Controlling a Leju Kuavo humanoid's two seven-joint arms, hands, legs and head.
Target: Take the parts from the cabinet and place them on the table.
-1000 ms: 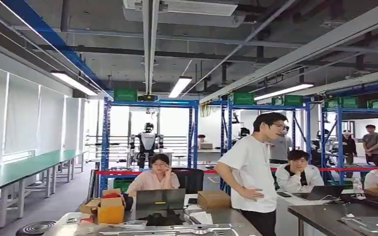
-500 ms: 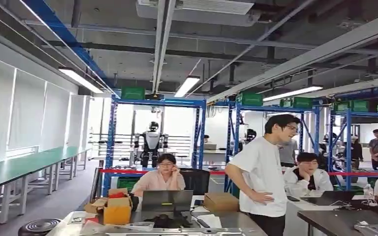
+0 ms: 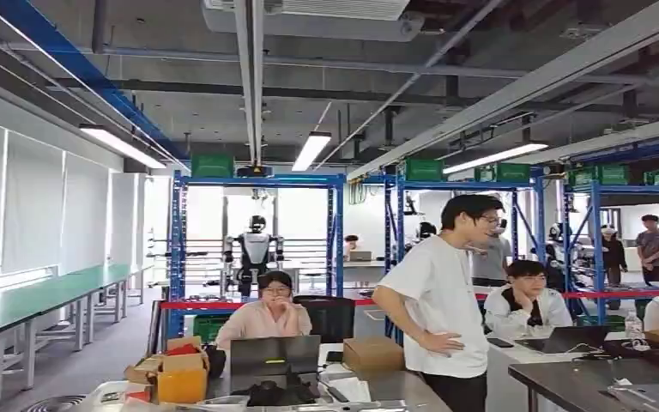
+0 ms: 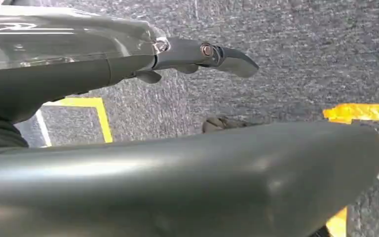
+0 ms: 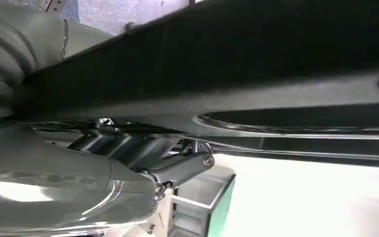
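My left hand (image 4: pixel 143 59) hangs over grey carpet with its fingers (image 4: pixel 229 55) stretched out straight and nothing in them; its thick thumb (image 4: pixel 187 182) lies across the foreground. My right hand (image 5: pixel 113 163) hangs close beside a dark part of my body, fingers (image 5: pixel 182 165) loosely extended and holding nothing. In the head view, blue shelving racks (image 3: pixel 257 184) stand across the room. A steel table (image 3: pixel 395 390) lies at the lower edge with flat metal parts (image 3: pixel 352 406) on it.
A person in a white shirt (image 3: pixel 442 300) stands by the table. Others sit behind laptops (image 3: pixel 275 354). Cardboard boxes (image 3: pixel 176 378) sit on the table's left. A second dark table (image 3: pixel 583 378) is at the right. Green benches (image 3: pixel 34 296) line the left wall. Yellow tape (image 4: pixel 360 112) marks the floor.
The whole head picture swayed to the right and then back left and slightly down, so the camera moved. The people and the tables have stayed where they were.
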